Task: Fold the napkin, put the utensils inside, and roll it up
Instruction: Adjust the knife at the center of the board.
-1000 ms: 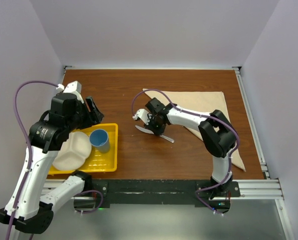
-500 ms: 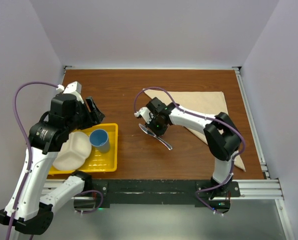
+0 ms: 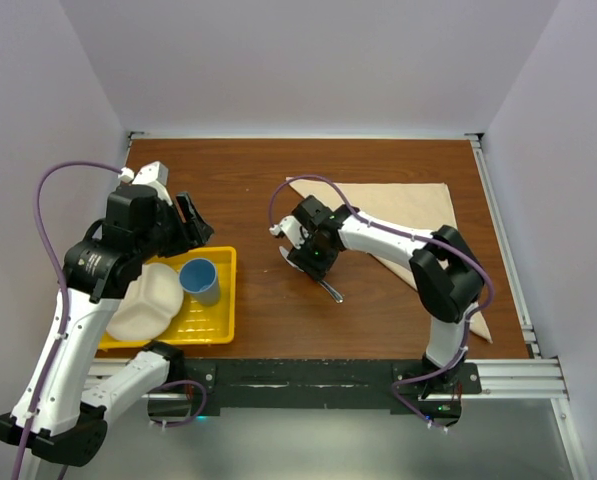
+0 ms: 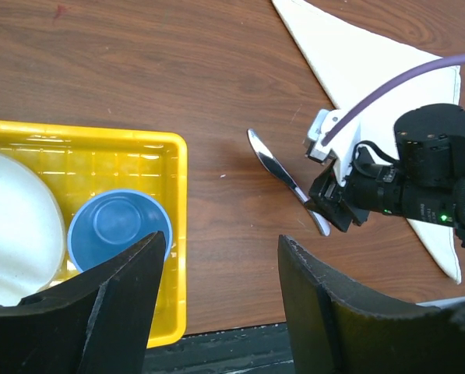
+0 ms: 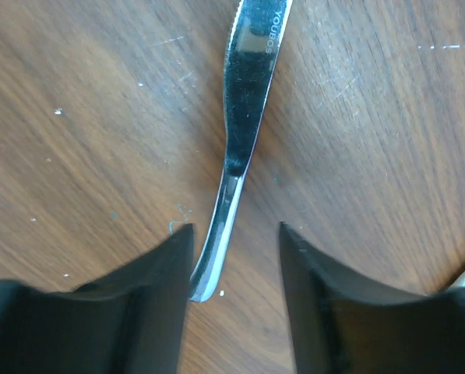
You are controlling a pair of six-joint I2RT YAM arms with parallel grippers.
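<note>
Top external: one knife [image 3: 330, 291], one napkin [image 3: 418, 205] (triangle); left hand [image 4: 220, 261], right hand [image 5: 234, 238] both spread.

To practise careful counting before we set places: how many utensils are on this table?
1. A knife lies on the table, just off the napkin's edge, between the right claw's open fingers. Others could be hidden under the napkin.

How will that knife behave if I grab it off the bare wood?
The knife looks like solid metal, so probably stiff. Its shiny finish suggests it could slip in a pinch. Lying flat and thin on the table, it would likely slide, not roll, when pushed.
</note>
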